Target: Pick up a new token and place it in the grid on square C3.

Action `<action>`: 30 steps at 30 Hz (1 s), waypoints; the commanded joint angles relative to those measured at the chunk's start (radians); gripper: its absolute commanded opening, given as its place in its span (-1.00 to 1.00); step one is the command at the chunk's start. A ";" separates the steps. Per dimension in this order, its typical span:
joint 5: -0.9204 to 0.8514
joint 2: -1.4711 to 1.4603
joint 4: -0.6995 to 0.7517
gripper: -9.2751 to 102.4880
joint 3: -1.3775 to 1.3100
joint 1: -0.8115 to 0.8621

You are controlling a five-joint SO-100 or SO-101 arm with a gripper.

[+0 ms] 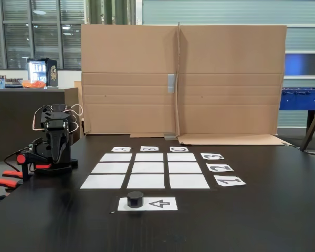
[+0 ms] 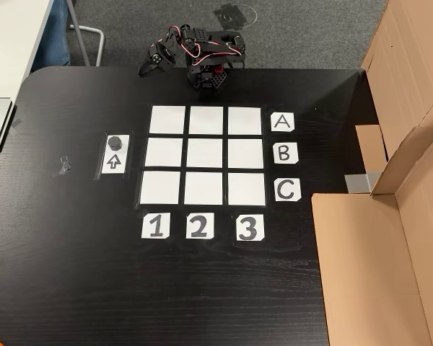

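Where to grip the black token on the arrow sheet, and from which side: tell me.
Grip the token across its round body, coming straight down from above. It stands upright and alone on the arrow sheet, so the gripper probably has free room on every side.

**Matt paper on a dark, faintly glossy table**

The table had a smooth black top with a soft sheen. The grid was plain matt white paper, as were the label cards and the arrow sheet. The token looked like matt black plastic. The cardboard screen was dull brown and creased. The arm was black plastic with red parts.
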 commanded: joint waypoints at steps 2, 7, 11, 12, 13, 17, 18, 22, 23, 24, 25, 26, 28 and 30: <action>0.003 0.006 -0.011 -0.84 -0.003 0.000; 0.003 0.006 -0.011 -0.84 -0.003 0.000; 0.003 0.006 -0.011 -0.84 -0.003 0.000; 0.005 0.006 -0.011 -0.84 -0.003 0.000; 0.005 0.006 -0.011 -0.84 -0.003 0.002; 0.002 0.005 -0.011 -0.84 -0.003 0.000; -0.006 0.003 -0.009 -0.84 -0.005 0.000; -0.052 -0.009 -0.015 -0.84 -0.018 -0.015; -0.057 -0.028 -0.017 -0.84 -0.032 -0.021; -0.061 -0.058 -0.017 -0.84 -0.051 -0.026; -0.061 -0.095 -0.015 -0.84 -0.078 -0.031; -0.061 -0.140 -0.009 -0.84 -0.110 -0.035; -0.061 -0.245 0.006 -0.84 -0.187 -0.048; -0.063 -0.339 0.021 -0.84 -0.253 -0.064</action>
